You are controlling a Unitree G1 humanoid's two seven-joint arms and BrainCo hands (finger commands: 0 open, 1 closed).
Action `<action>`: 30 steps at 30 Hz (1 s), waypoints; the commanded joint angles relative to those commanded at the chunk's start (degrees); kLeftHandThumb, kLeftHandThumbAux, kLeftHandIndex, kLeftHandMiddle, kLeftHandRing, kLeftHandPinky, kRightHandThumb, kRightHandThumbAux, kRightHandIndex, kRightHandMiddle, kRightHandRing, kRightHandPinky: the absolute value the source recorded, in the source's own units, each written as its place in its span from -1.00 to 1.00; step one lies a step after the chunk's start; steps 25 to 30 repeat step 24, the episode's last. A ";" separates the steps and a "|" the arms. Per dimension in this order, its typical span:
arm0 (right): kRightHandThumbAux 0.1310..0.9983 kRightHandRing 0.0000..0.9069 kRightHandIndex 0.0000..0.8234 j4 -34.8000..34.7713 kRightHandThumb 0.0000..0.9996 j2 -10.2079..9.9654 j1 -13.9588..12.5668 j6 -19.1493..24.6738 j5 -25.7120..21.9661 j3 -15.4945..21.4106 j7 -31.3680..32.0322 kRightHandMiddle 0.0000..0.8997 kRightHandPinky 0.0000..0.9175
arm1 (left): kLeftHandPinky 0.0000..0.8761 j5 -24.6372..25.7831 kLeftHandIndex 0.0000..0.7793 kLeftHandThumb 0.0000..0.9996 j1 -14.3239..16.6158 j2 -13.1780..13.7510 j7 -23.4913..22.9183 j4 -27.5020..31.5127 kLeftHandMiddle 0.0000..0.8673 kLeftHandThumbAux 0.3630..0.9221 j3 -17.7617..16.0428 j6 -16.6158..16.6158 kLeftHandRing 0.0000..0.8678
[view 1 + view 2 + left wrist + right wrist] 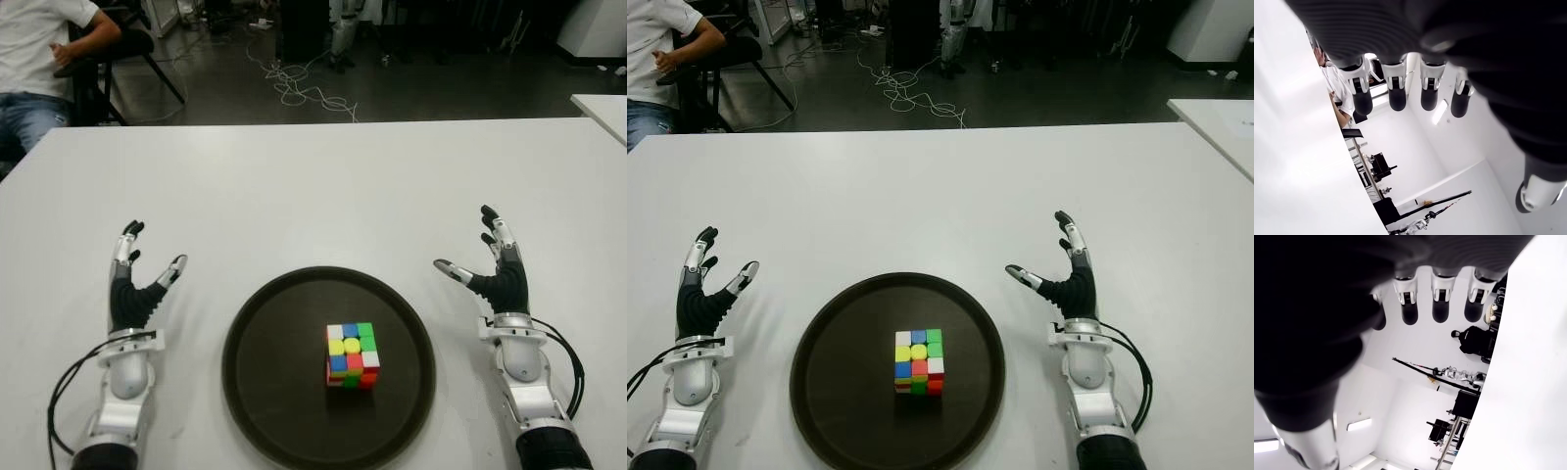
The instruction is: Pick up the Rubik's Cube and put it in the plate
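Fingers on both my hands are spread and hold nothing. My left hand shows beside the plate on its left, palm turned inward, thumb angled toward the plate's rim and the four fingers pointing away from me across the white table. My right hand shows on the plate's other side in the mirror pose, thumb reaching inward, fingers extended and apart; its wrist view shows nothing between them.

Between my two thumbs, nearer to me than my fingertips, sits the round dark plate. The Rubik's Cube stands inside it, just right of the plate's middle and well apart from either hand. Its top face shows white, blue, green, yellow and red squares. Neither hand touches the plate or the cube.

Beyond my fingertips the table runs bare to its far edge. Past my left fingertips, off the table's far corner, a person in a white shirt sits on a chair, and cables lie on the dark floor ahead.
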State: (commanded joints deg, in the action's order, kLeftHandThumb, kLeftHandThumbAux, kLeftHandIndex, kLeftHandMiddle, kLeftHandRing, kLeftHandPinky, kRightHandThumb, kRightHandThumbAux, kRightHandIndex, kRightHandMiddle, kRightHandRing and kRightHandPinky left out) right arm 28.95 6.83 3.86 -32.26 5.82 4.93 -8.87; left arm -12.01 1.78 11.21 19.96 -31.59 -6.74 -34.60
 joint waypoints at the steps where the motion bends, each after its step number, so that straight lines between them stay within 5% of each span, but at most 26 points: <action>1: 0.55 -1.00 -1.00 0.00 -1.00 0.01 0.05 0.02 0.00 0.04 0.02 -1.00 -1.00 | -1.00 -0.08 -1.00 -1.00 -0.20 -0.12 -0.05 0.75 -1.00 -0.21 0.07 0.33 -1.00; 30: 0.67 -1.00 -1.00 3.93 -1.00 1.70 2.47 -1.40 4.25 -0.30 -3.31 -1.00 -1.00 | -1.00 0.31 -1.00 -1.00 1.45 -0.35 -0.13 -0.43 -1.00 0.09 -0.25 0.02 -1.00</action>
